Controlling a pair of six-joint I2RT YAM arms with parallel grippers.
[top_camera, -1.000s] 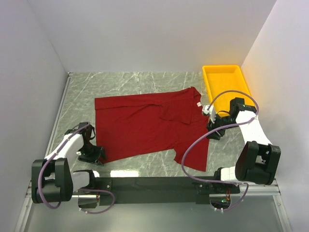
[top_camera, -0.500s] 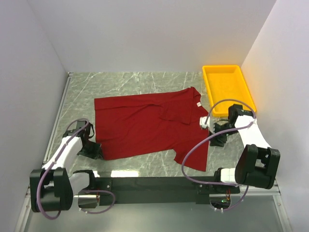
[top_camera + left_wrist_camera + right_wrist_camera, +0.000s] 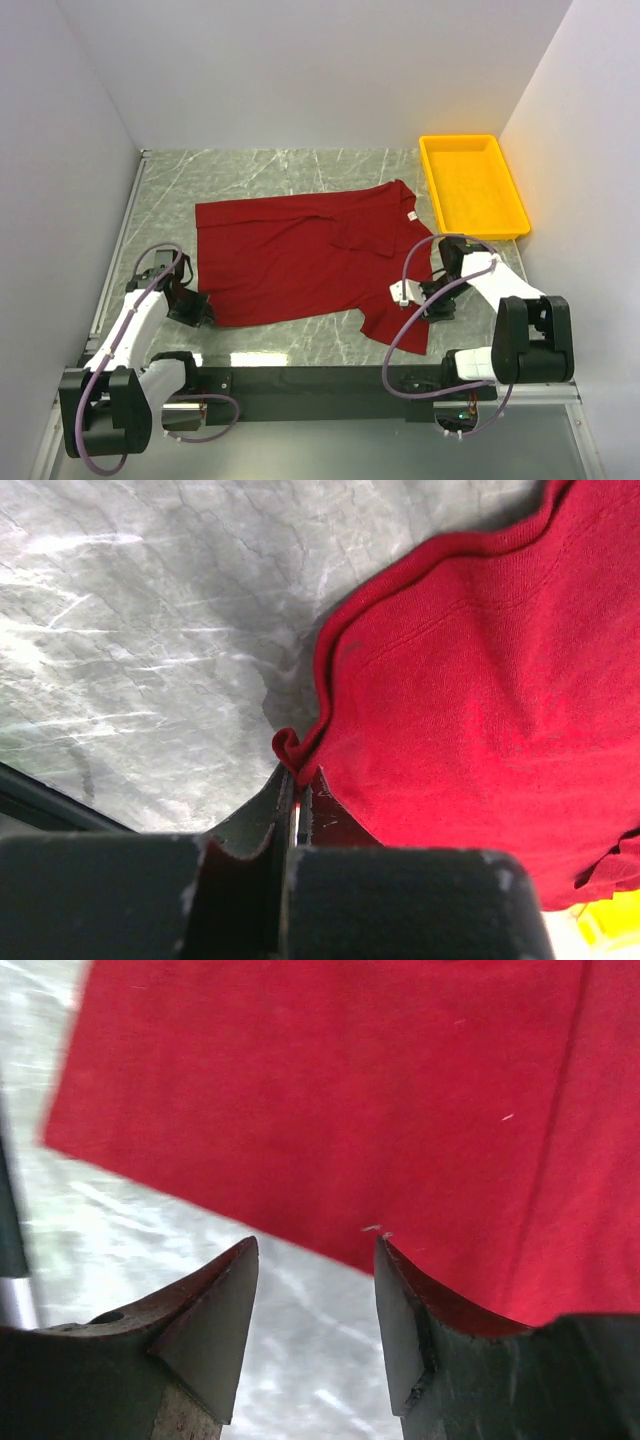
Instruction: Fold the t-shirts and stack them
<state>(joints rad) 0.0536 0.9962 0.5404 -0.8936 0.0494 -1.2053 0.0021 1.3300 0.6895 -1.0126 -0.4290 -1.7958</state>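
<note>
Top view: one dark red t-shirt (image 3: 300,255) lies spread near the centre of the grey marbled table (image 3: 260,170), collar and white tag (image 3: 409,215) toward 3 o'clock, hem toward 9 o'clock, one sleeve hanging toward 5 o'clock. A yellow tray (image 3: 430,175) sits at 2 o'clock, apart from the cloth. I have the left pincer (image 3: 200,308) low at the shirt's 8 o'clock corner and the right pincer (image 3: 437,305) just beside the sleeve at 4 o'clock. Left wrist view: left pincer (image 3: 297,795) clenched, a curl of the t-shirt (image 3: 480,680) hem caught at its tips, bare table (image 3: 150,630) toward 10 o'clock. Right wrist view: right pincer (image 3: 315,1245) released, holding nothing, its fingers straddling the edge of the t-shirt (image 3: 330,1090) where it meets the table (image 3: 150,1230). Handling, as I judge it: light, limp knit, no stiffness, likely to sag and drag once lifted; not fragile. Best taken by pinching an edge or corner flat against the table, one corner per pincer, so that the fold carries over evenly.
</note>
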